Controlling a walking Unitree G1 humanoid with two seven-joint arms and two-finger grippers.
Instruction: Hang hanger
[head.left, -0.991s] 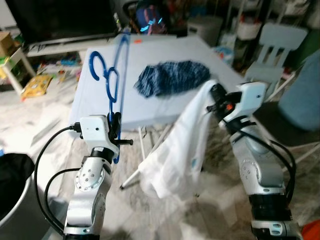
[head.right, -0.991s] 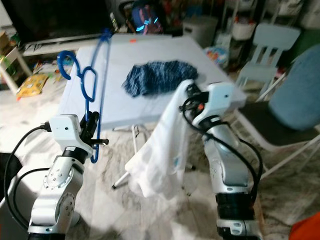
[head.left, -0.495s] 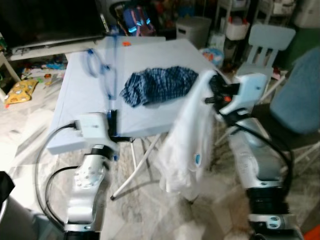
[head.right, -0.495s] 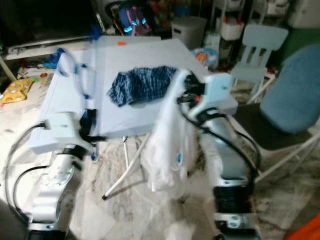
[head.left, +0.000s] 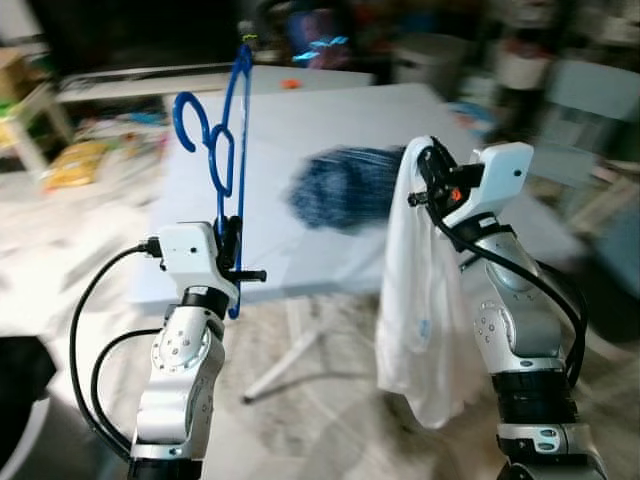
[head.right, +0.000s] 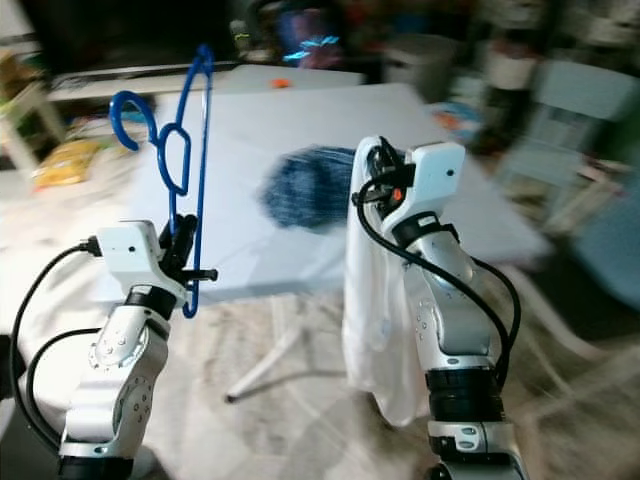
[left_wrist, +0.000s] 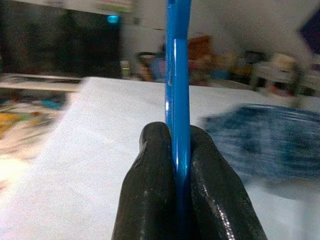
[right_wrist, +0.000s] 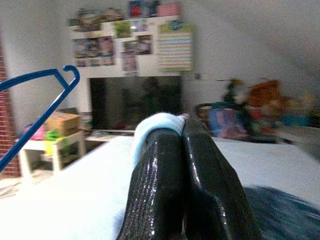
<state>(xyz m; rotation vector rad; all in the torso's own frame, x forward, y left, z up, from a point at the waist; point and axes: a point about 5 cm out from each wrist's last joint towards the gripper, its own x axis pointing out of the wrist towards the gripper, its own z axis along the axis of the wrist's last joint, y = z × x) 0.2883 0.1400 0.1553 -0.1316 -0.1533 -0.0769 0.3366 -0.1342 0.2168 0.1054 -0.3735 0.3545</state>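
Note:
A blue plastic hanger (head.left: 225, 160) stands upright in my left gripper (head.left: 232, 245), hook at top left; the wrist view shows both black fingers (left_wrist: 150, 200) shut on its blue bar (left_wrist: 177, 90). My right gripper (head.left: 432, 172) is raised at the right and shut on the top of a white garment (head.left: 415, 310), which hangs down limp toward the floor. A fold of that pale cloth (right_wrist: 155, 127) sits pinched over the right fingers (right_wrist: 200, 190). Both grippers are held in front of a white table (head.left: 330, 120).
A crumpled blue plaid cloth (head.left: 340, 190) lies on the table, whose folding legs (head.left: 290, 345) stand between my arms. A dark TV unit (right_wrist: 135, 102) and cluttered shelves stand behind. Pale chairs are blurred at the right. A dark bin (head.left: 20, 370) is at lower left.
The camera has swung and the scene blurs, so the table appears shifted. Both grippers keep their holds; the white garment now hangs straighter down.

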